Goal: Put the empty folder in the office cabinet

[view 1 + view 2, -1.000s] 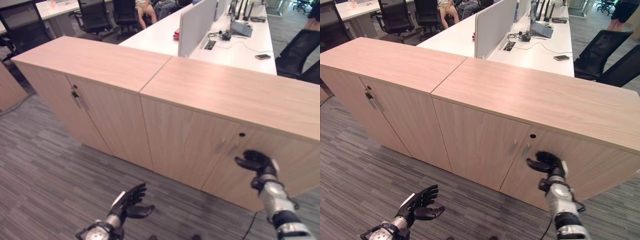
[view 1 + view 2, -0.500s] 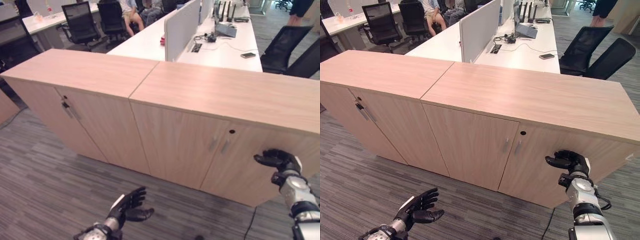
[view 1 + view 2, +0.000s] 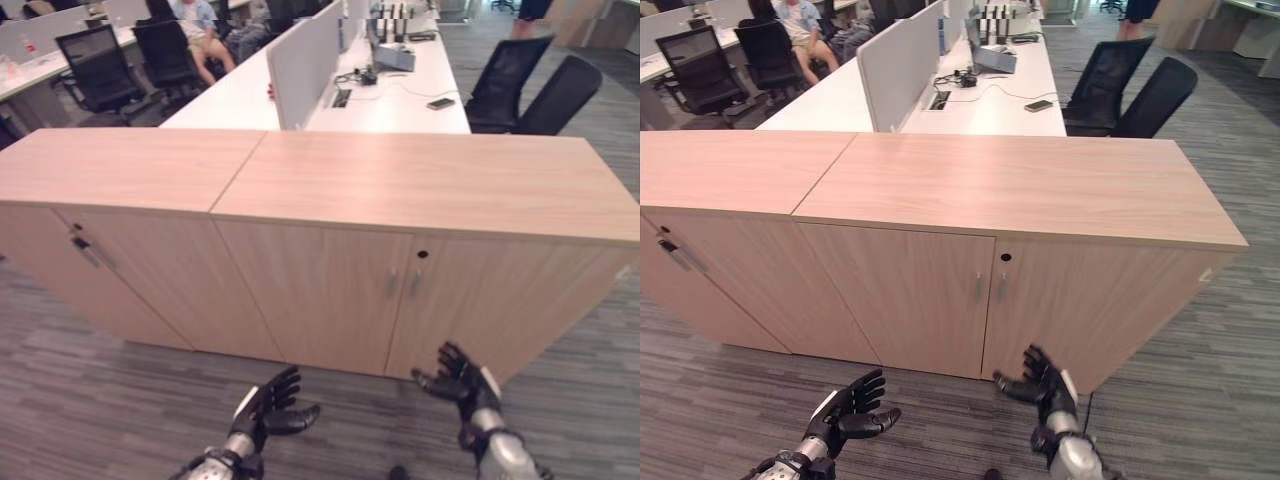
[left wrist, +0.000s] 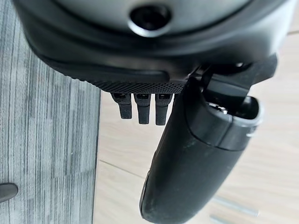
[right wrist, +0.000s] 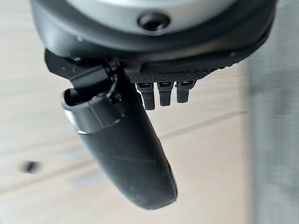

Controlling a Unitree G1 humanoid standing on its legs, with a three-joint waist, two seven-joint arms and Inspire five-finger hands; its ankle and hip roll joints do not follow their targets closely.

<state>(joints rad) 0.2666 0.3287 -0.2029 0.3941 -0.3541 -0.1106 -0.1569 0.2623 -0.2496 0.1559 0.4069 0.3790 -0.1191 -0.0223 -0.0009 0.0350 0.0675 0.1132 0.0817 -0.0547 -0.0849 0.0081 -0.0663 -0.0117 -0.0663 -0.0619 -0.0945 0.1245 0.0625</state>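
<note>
The office cabinet (image 3: 330, 290) is light wood, and both of its doors are shut. Two slim handles (image 3: 400, 282) sit side by side under a small keyhole (image 3: 422, 254). My right hand (image 3: 455, 375) hangs low before the bottom of the right door, open with fingers spread and holding nothing. My left hand (image 3: 265, 405) is also low, over the carpet to the left, open and empty. In the right wrist view the thumb (image 5: 126, 154) and straight fingers (image 5: 161, 93) point at the wooden door. The left wrist view shows the same with its thumb (image 4: 191, 158).
A second matching cabinet (image 3: 130, 260) joins on the left. Behind stand white desks (image 3: 400, 95) with a divider panel (image 3: 300, 55), black chairs (image 3: 530, 85) and a seated person (image 3: 200, 20). Grey carpet (image 3: 90, 400) lies in front.
The camera has swung, shifting the whole scene left. My right hand has dropped from handle height on the right door to near the cabinet's base, and its fingers have stayed spread. The left hand stays low.
</note>
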